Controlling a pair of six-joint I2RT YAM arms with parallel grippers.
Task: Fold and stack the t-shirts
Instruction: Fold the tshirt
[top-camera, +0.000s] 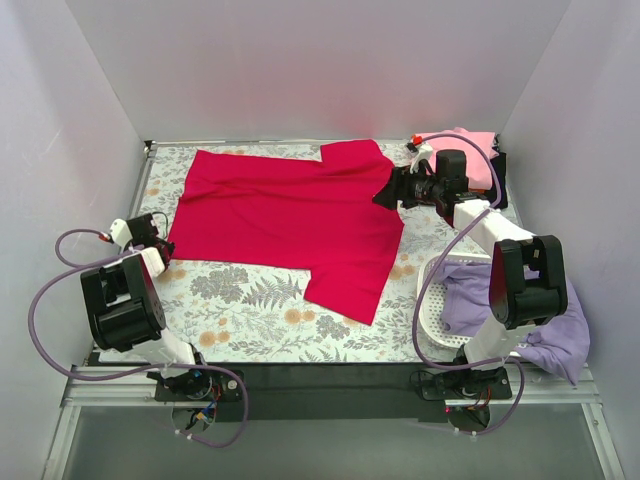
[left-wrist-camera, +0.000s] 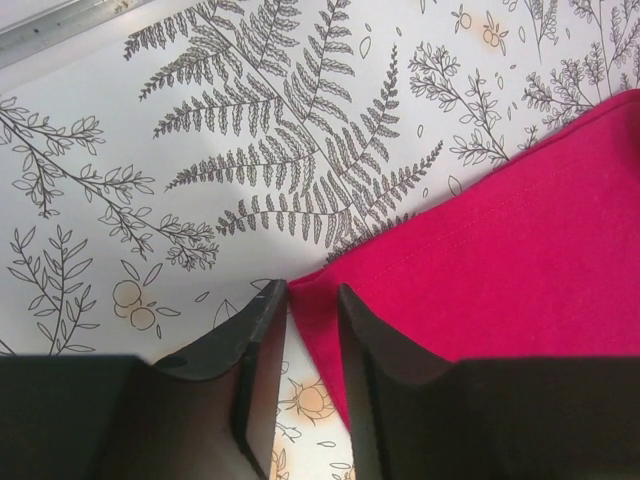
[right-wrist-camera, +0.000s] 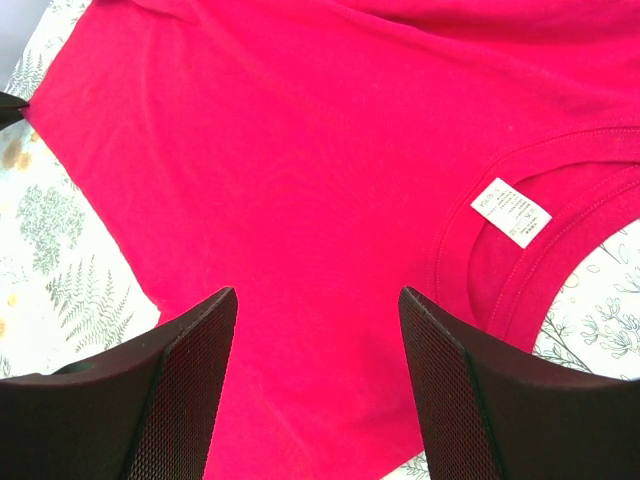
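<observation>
The large crimson-red t-shirt lies spread flat across the fern-print table, collar towards the right. My left gripper is down at its near left corner. In the left wrist view the jaws stand a narrow gap apart, with the red corner lying between them against the right finger and bare table showing beside it. My right gripper hovers open over the shirt just beside the collar and its white label, holding nothing. A pink t-shirt lies at the far right corner.
A white mesh basket stands at the near right with a lavender t-shirt spilling out of it over the table edge. Something black lies by the pink tee. White walls close in the table on three sides.
</observation>
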